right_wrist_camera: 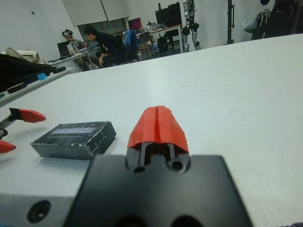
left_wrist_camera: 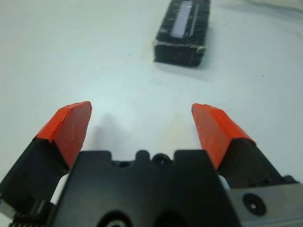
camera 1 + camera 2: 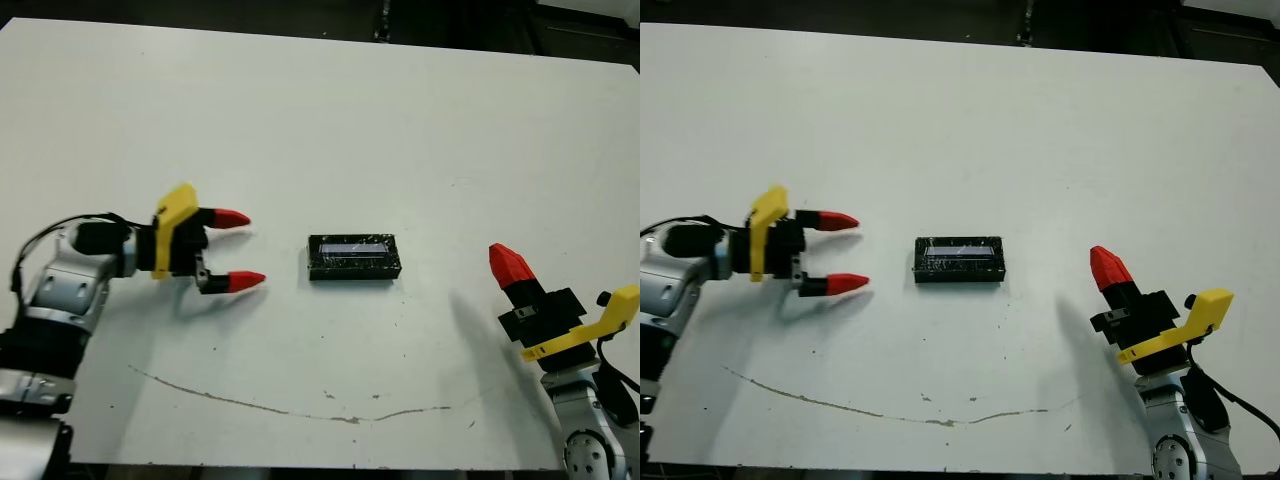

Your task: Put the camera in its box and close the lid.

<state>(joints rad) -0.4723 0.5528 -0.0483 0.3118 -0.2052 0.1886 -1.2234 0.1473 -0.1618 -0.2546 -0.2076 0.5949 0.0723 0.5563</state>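
White surface [image 3: 320, 120] is mostly bare. The box [image 3: 354, 258] sits mid-surface with its shiny lid [image 3: 352, 247] on top, camera not visible. Left gripper [image 3: 238, 250] beside it, fingers spread wide, empty. Right gripper [image 3: 508, 265] near the right edge, fingers pressed together, holding nothing.

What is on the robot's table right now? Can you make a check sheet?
Surface: white table, a thin dirty line near the front edge.
Job's things: box with lid on, mid-table; camera not seen.
Clutter: nothing seen.
Grippers: left gripper jaws open, empty, pointing at the box; right gripper jaws shut, empty, off to the box's right.
Cables: black cable by the left arm.
Surroundings: people at desks far behind.
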